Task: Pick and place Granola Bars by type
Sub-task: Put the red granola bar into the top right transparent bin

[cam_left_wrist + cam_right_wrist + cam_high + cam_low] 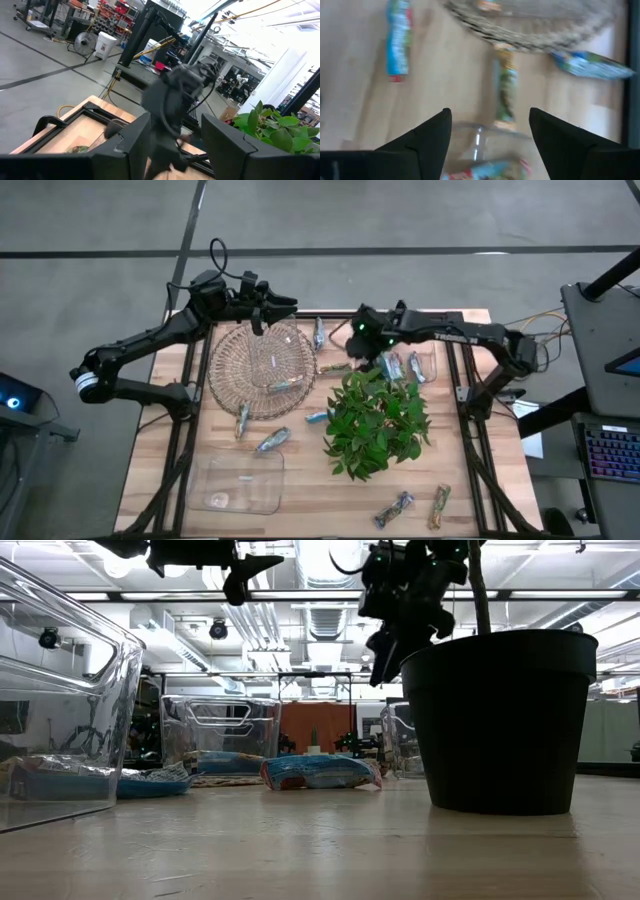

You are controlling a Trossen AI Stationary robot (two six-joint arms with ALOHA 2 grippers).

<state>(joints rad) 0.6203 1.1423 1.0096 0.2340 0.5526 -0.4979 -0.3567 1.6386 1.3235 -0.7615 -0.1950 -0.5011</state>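
Several granola bars lie across the table. My right gripper (354,345) hangs open just above a tan-green bar (504,89) (335,367) that lies on the wood between the wire basket (232,345) and a small clear container (431,360). That container holds two blue bars (392,365). One multicoloured bar (283,386) rests in the basket. Other bars lie at the far edge (319,332), in front of the basket (272,440) and at the near right (393,508). My left gripper (262,312) hovers open and empty over the basket's far rim.
A leafy potted plant (378,420) stands mid-table, close to my right arm. Its black pot (500,720) fills the right of the low view. A clear tub (238,480) sits near the front left. Dark frame rails run along both table sides.
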